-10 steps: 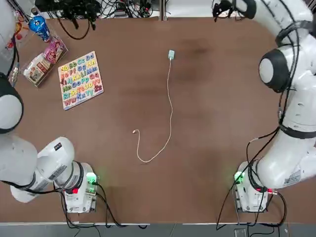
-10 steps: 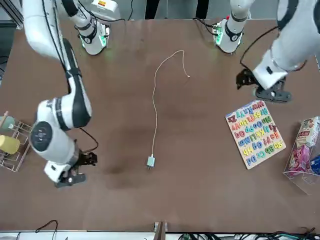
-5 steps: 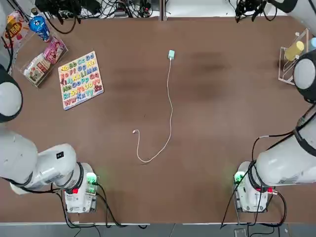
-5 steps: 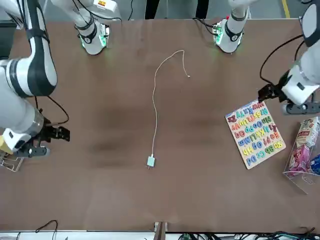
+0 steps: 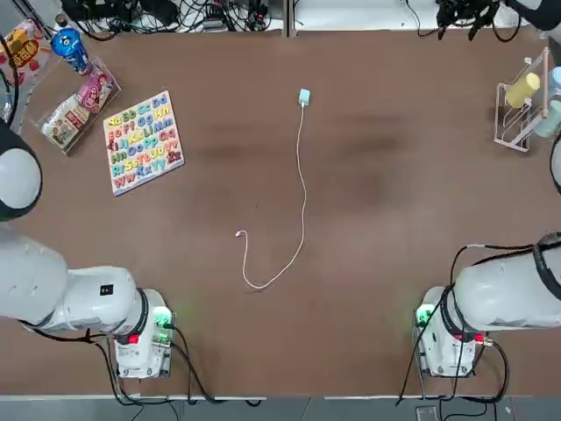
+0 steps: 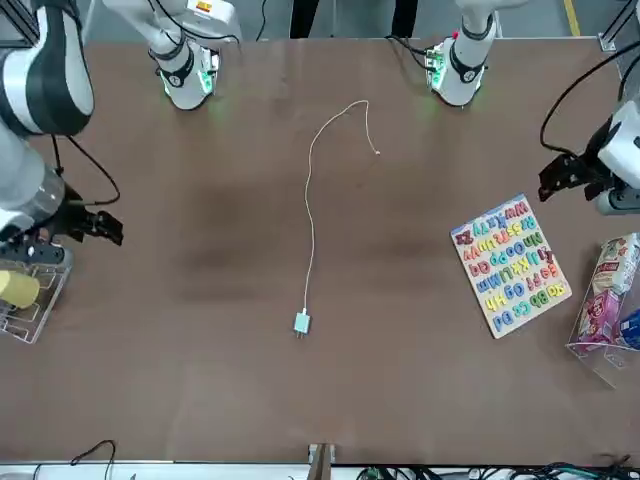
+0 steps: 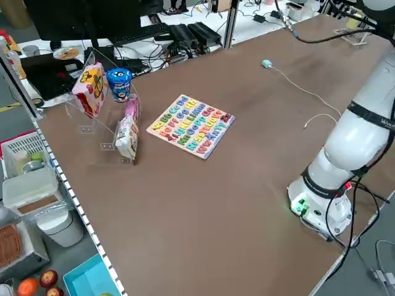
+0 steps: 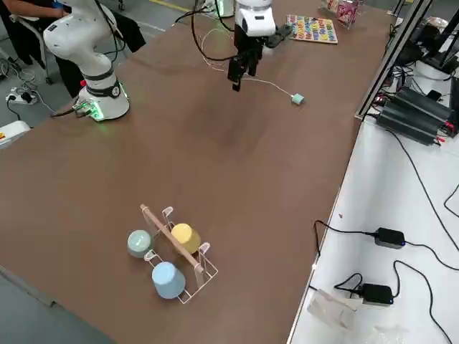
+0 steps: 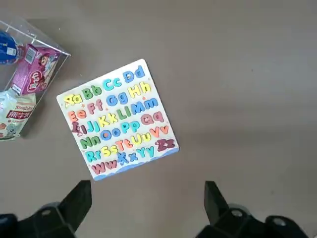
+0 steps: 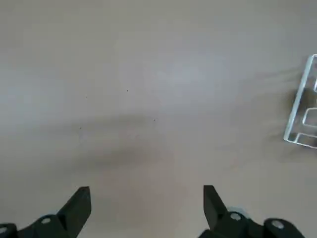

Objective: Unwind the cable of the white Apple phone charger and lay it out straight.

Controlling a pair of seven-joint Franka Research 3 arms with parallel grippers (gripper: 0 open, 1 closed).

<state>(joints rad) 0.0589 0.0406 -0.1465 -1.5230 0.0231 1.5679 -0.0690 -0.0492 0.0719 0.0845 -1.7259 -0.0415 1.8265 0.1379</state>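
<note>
The white Apple phone charger [image 5: 304, 96] lies flat on the brown table [image 5: 394, 219], toward the far edge from the arm bases and about midway across. From it the cable [image 5: 303, 175] runs back toward the robot in a nearly straight line with a slight bow, then hooks round in a loose curl. Its small connector [image 5: 239, 233] rests just beside that curl, on the robot's left of the main run, so the cord is unwound but not fully straight.

Neither arm is near it. The left gripper [image 6: 568, 175] hangs above the table's left edge, close to the alphabet puzzle board [image 5: 143, 141], with its fingers [image 9: 79, 201] spread wide and nothing between them. The right gripper [image 6: 85, 228] hovers over the opposite edge, beside a white wire rack [image 5: 517, 114] holding what look like small cups, though I can't make them out well. Its fingers [image 10: 81, 203] are likewise wide apart over bare tabletop, holding nothing.

At the far left corner a clear stand [image 7: 102, 117] holds snack packets and a blue can [image 7: 118, 84].
</note>
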